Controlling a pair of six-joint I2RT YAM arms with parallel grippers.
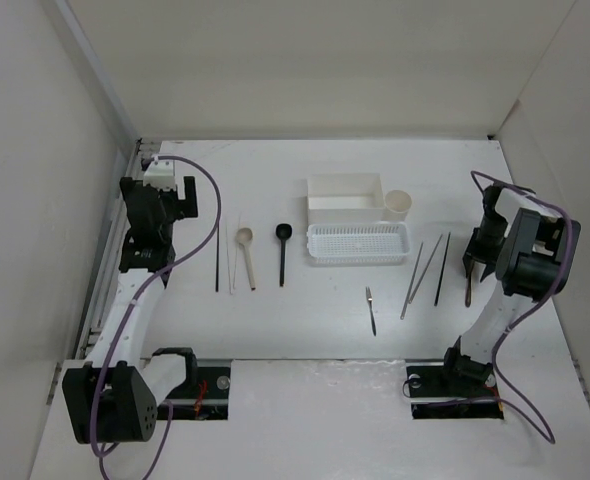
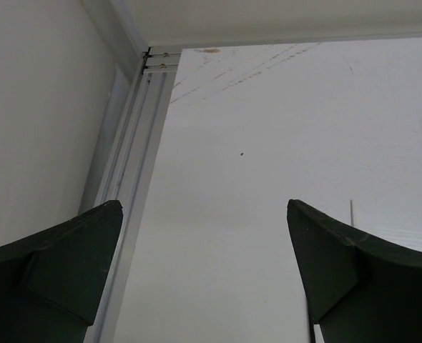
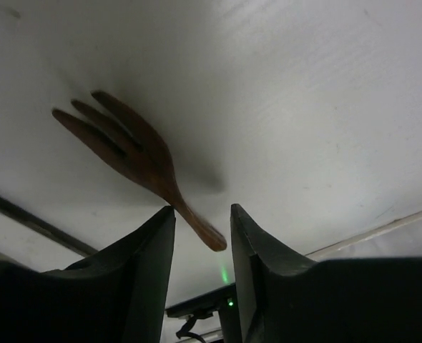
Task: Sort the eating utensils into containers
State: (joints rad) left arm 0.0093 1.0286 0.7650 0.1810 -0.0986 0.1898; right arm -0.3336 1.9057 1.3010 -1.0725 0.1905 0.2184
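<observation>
**Right pincer** [image 3: 202, 209]: jaws a narrow gap apart, straddling the handle end of the brown wooden fork [image 3: 136, 151]. Whether they press on it cannot be told. The fork's tines point away from the jaws, over the right side of the white counter [image 1: 305, 340].

**Left pincer** [image 2: 204, 207]: jaws spread wide with nothing between them, facing the far-left corner of the counter by the metal rail [image 2: 136, 143].

**Containers** (far centre)
- The white box [image 1: 345, 190].
- The perforated basket tray [image 1: 357, 243], just in front of the box.
- The round beige cup [image 1: 397, 205], just beside the box's right end.

**Between fork and containers**
- A dark chopstick [image 1: 441, 268], nearest the right pincer.
- Two pale grey chopsticks [image 1: 420, 275], slanted and close together.
- A small slim utensil [image 1: 371, 310], nearer the arms (its kind is too small to tell).

**Left of the tray, well apart from it**
- The black spoon [image 1: 282, 250].
- The beige spoon [image 1: 246, 255].
- Thin pale sticks [image 1: 232, 262].
- A thin dark stick [image 1: 217, 258].

All four lie roughly parallel on the bare counter, with the spoon bowls toward the far side.
</observation>
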